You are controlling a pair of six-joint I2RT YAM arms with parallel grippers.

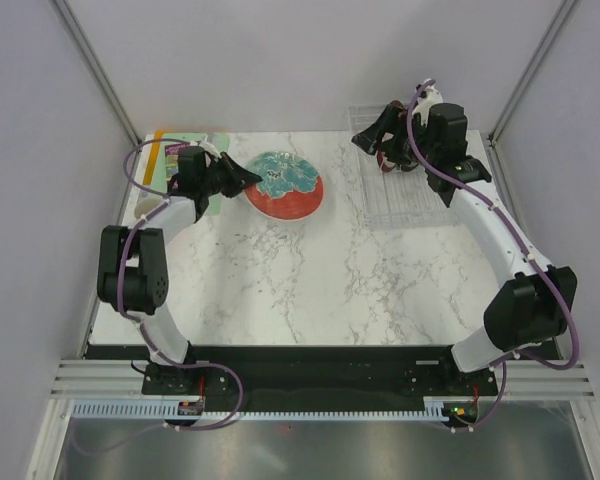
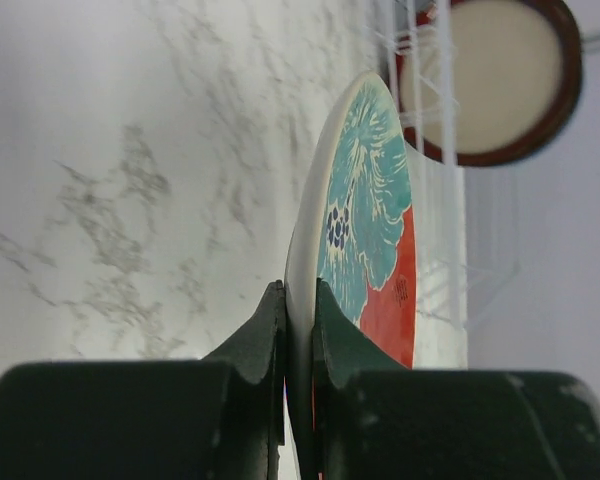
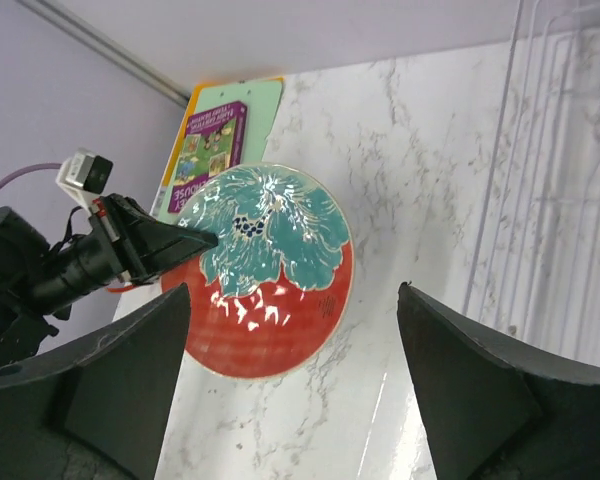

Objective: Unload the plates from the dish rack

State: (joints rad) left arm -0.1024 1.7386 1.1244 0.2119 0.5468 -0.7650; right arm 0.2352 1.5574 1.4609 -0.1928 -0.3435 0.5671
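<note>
Grip on the red and teal plate (image 2: 365, 220): my left gripper (image 2: 298, 300) is clenched on its rim, one finger on the painted face and one on the white underside. In the left wrist view the rim sits deep between both pads. No slip is visible.

Location: in the overhead view the plate is in the upper left of centre, over the marble table (image 1: 310, 280), painted face up. It is just right of the green and purple book (image 1: 185, 140). Whether its underside touches the table I cannot tell.

My right gripper (image 1: 378, 140) is released, jaws wide apart and holding nothing. It stands over the dish rack (image 1: 410, 200) at upper right. One dark red-rimmed plate (image 2: 490, 80) with a cream centre stands upright in the rack.

Assessment: the step in hand appears to be setting this plate down on the left side of the table.

Recommendations:
- Keep the plate level. A one-sided rim hold will let the far edge droop.
- Lower it slowly until the base rests flat, then part the fingers.
- Keep the near edge off the book, so that the plate sits without rocking.
- Withdraw the fingers straight back along the table, not upward, so the lower finger does not flip the rim.
</note>
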